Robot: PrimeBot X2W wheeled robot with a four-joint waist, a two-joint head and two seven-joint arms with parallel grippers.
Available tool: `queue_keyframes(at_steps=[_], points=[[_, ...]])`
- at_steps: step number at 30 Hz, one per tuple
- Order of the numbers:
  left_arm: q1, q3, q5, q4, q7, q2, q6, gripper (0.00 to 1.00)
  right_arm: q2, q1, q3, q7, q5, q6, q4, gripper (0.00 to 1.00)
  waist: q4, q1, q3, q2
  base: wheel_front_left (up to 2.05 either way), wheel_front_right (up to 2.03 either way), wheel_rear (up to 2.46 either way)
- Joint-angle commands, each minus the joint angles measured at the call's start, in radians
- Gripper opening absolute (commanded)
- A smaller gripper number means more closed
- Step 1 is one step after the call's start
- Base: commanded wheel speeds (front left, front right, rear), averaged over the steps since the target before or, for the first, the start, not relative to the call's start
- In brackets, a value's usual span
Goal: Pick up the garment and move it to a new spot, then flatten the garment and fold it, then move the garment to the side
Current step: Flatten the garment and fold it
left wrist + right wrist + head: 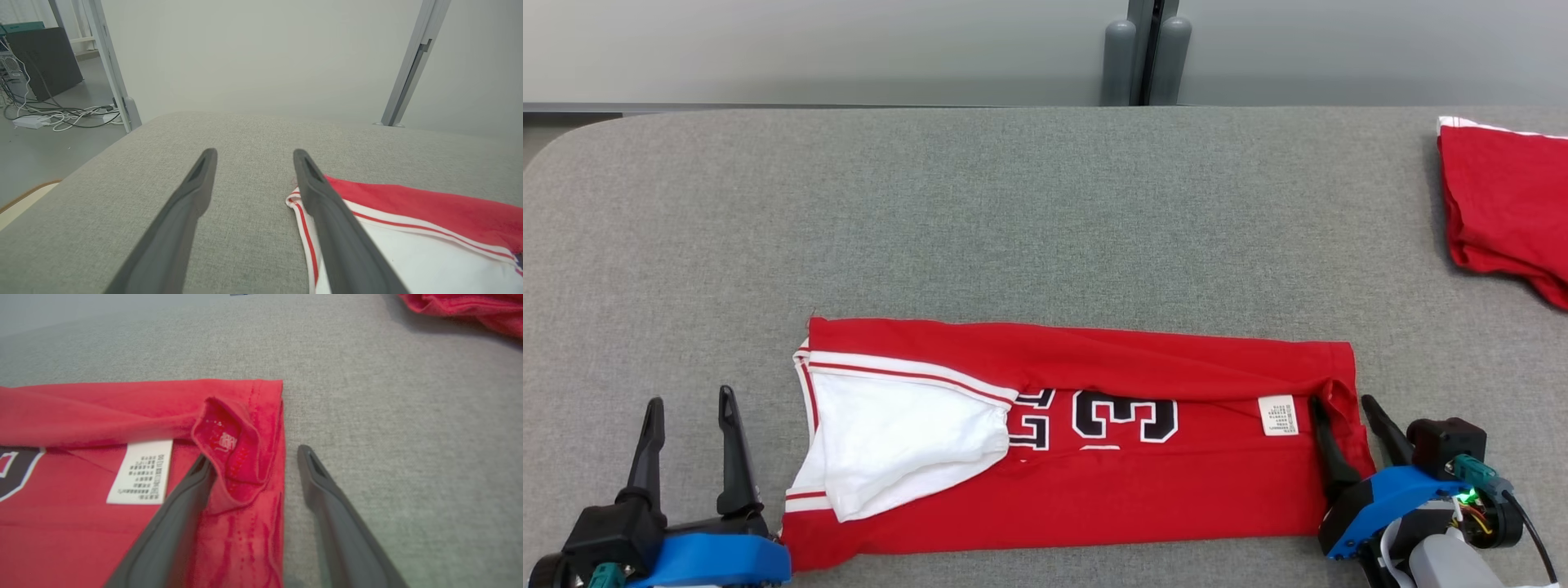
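Observation:
A red garment [1094, 482] with black-and-white numbers, a white panel and a white care label [1277, 415] lies folded into a long band near the table's front edge. My left gripper [690, 404] stands open just left of its white-trimmed end, nothing between the fingers; in the left wrist view the left gripper [253, 157] has bare table in its gap and the garment's trim [304, 228] beside its right finger. My right gripper [1342, 404] is open at the garment's right end. In the right wrist view the right gripper [252, 455] straddles the red hem [269, 457], which lies loose.
The grey fabric-covered table [1045, 212] stretches far back with free room behind the garment. A second red cloth [1507, 204] lies bunched at the far right edge. Beyond the table's left edge are floor cables [61, 116] and a metal post [112, 65].

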Motion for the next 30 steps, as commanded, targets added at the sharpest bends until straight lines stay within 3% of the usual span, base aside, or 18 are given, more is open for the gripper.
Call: queue_keyframes(at_steps=[1, 2, 4, 10, 23, 30], points=[[0.007, 0.007, 0.008, 0.008, -0.004, -0.004, -0.003, 1.0, 0.014, 0.005, 0.016, 0.007, 0.013, 0.0, 0.03, 0.86, -0.001, 0.0, -0.001, 0.0001, 0.0, 0.0, 0.0], [0.006, 0.008, 0.01, 0.012, -0.004, -0.004, -0.003, 1.0, 0.017, 0.003, 0.023, 0.007, 0.018, 0.0, 0.038, 0.47, -0.001, 0.0, -0.002, 0.0001, 0.0, 0.0, 0.0], [0.005, 0.011, 0.013, 0.018, -0.004, -0.005, -0.005, 1.0, 0.023, 0.001, 0.041, 0.008, 0.027, 0.001, 0.05, 0.0, -0.001, 0.0, -0.004, 0.0001, 0.0, 0.0, 0.0], [0.011, 0.006, 0.024, 0.027, -0.004, -0.005, -0.006, 1.0, 0.003, 0.005, 0.033, 0.003, 0.056, 0.0, 0.014, 0.0, -0.012, 0.0, -0.022, 0.0001, 0.0, 0.0, 0.0], [0.033, 0.013, 0.044, 0.038, -0.004, -0.005, 0.004, 1.0, -0.137, -0.01, -0.114, 0.001, 0.053, 0.0, 0.019, 0.0, -0.038, 0.0, -0.067, 0.0001, 0.0, 0.0, 0.0], [0.048, 0.005, 0.031, 0.046, -0.004, -0.005, 0.011, 1.0, -0.13, -0.027, -0.083, 0.002, 0.046, 0.0, 0.009, 0.0, -0.047, 0.0, -0.087, 0.0001, 0.0, 0.0, 0.0]])
